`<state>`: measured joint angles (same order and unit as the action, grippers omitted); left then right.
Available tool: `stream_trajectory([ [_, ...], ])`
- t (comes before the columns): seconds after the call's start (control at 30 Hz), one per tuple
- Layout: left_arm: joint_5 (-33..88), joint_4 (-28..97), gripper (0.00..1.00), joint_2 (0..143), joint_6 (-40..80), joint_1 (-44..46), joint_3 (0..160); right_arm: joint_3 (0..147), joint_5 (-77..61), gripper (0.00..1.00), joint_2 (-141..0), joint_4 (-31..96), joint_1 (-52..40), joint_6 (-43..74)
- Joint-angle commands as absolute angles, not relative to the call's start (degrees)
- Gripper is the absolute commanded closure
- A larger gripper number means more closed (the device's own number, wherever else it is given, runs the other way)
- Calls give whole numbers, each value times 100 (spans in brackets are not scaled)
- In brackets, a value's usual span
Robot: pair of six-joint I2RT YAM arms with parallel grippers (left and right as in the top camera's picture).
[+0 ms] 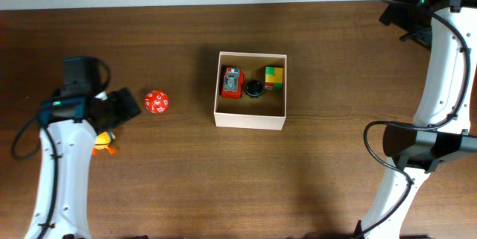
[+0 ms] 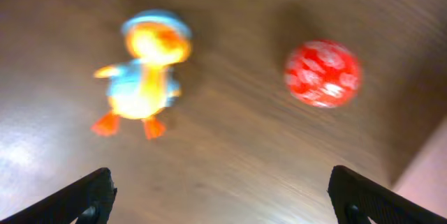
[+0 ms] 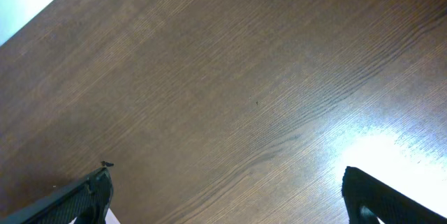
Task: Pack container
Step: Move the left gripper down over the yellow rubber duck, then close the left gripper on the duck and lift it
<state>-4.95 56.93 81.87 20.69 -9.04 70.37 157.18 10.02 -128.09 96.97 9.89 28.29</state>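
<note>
1. Container [image 1: 250, 120] sits near the middle of the brown wooden table [image 1: 335, 187], a square, shallow, open-topped box with white walls and a tan floor.
2. Three small things lie along its far side in a row: a red toy [image 1: 232, 83] on the left, a round black piece [image 1: 254, 88] just beside it, and a block [image 1: 274, 77] of green, yellow and red on the right. The near half of the floor is bare.
3. Left of the box, well apart from it, a red ball [image 1: 156, 103] with white marks rests on the wood.
4. Farther left, a small duck toy [image 2: 143, 77] with an orange head, blue cap and orange feet lies on the table. The overhead view shows only its orange edge, since the left arm covers most of it.
5. The left gripper [image 2: 223, 199] has its fingers spread wide with nothing between them. It hangs over the table close to the ball. Its wrist view is blurred, with the duck and the ball both ahead of the fingertips.
6. The right gripper [image 3: 227, 196] is also spread wide and holds nothing, with only bare wood grain under it. From overhead it is at the far right of the table, well apart from the box.
</note>
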Motion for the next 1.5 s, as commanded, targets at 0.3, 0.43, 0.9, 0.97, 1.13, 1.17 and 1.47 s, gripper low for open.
stream_trajectory([
  [0.3, -1756, 5236, 1, 8394, 2523, -1621, 6748, 15734, 1009, 1, -12689, 9732, 1015, 2836],
  [0.43, -1892, 5002, 1, 8779, 2523, -1621, 6705, 15734, 1009, 1, -12689, 9732, 1015, 2836],
  [0.9, -1745, 4501, 1, 10333, 1651, -1632, 6705, 15734, 1009, 1, -12689, 9732, 1015, 2836],
  [0.97, -1669, 4425, 1, 10420, 1487, -1632, 6705, 15734, 1009, 1, -12689, 9732, 1015, 2836],
  [1.13, -1575, 4364, 1, 10521, 1339, -1629, 6705, 15734, 1009, 1, -12689, 9732, 1015, 2836],
  [1.17, -1544, 4355, 0, 10521, 1339, -1629, 6705, 15734, 1009, 1, -12689, 9732, 1015, 2836],
  [1.47, -1037, 4340, 25, 10521, 1341, -1629, 6678, 15734, 1009, 1, -12689, 9732, 1015, 2836],
])
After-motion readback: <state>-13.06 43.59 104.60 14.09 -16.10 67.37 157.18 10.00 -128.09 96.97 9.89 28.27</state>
